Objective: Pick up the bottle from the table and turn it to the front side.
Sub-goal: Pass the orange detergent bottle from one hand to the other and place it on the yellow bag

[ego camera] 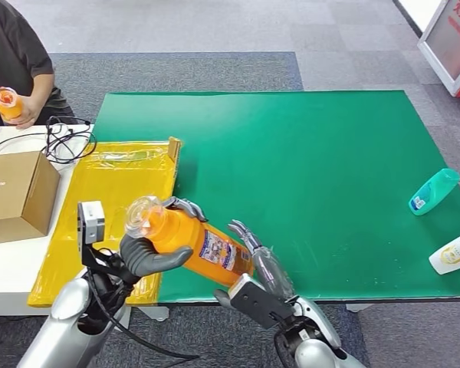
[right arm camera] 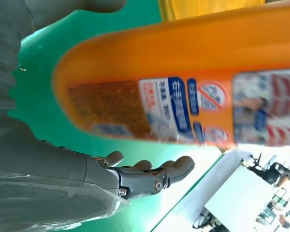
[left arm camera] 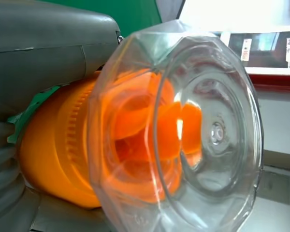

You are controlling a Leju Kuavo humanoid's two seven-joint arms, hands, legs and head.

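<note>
My left hand grips an orange bottle near its clear cap, above the front edge of the green mat. The bottle lies roughly level, cap toward my left, printed label facing up. In the left wrist view the clear cap looms close in front of the orange body, with my grey fingers behind it. My right hand is open just past the bottle's base, fingers stretched out. In the right wrist view those fingers stay a little apart from the labelled bottle.
A teal bottle and a white bottle lie at the mat's right edge. A yellow bag covers the left part, beside a cardboard box and cables. A person at the far left holds an orange bottle.
</note>
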